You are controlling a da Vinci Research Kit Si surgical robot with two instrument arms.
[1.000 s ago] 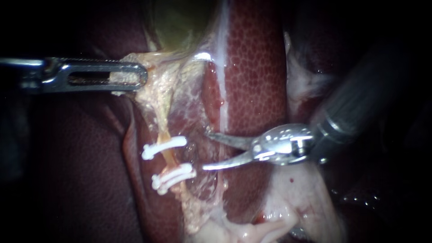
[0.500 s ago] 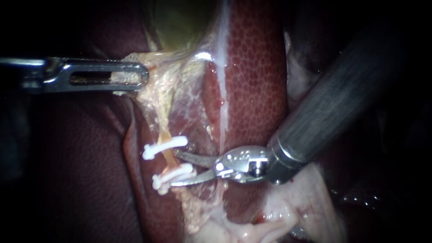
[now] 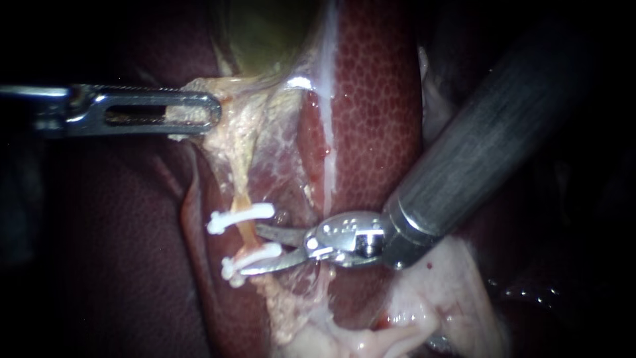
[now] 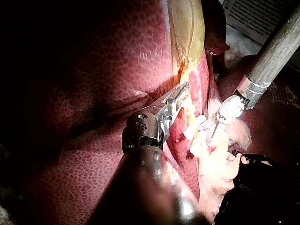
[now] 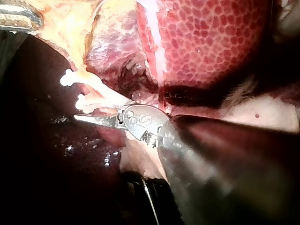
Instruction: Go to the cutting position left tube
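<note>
— What differs from half a second ago?

— From the left: my left instrument (image 3: 211, 109) sits where it was, and the pale tissue (image 3: 232, 132) it pulls on looks unchanged. My right instrument (image 3: 248, 250) has slid a little further left across the liver (image 3: 377, 99), and its lower blade now reaches further along the lower clips (image 3: 262, 254). A second ago those blades were well to the right, over the liver and apart from the clipped tube (image 3: 246, 232).

— And the jaws?

— The left ones are clamped on the pale tissue just under the gallbladder (image 3: 265, 33), drawing it leftward. The right ones are thin blades, parted in a narrow V. The upper blade's tip lies just beside the tube, between the upper clip (image 3: 242, 217) and the lower clips. The lower blade lies across the lower clips. I cannot tell whether either blade touches the tube, but they do not grip it.

— Where is the tube?

— Left of centre, running down from the pale tissue along the liver's edge. Its bare stretch between the clips sits at the mouth of the blades.

— Counts?

— Two instruments and one tube that I can make out. There are three white clips, one above and two close together below, the lowest partly hidden at the blade.
</note>
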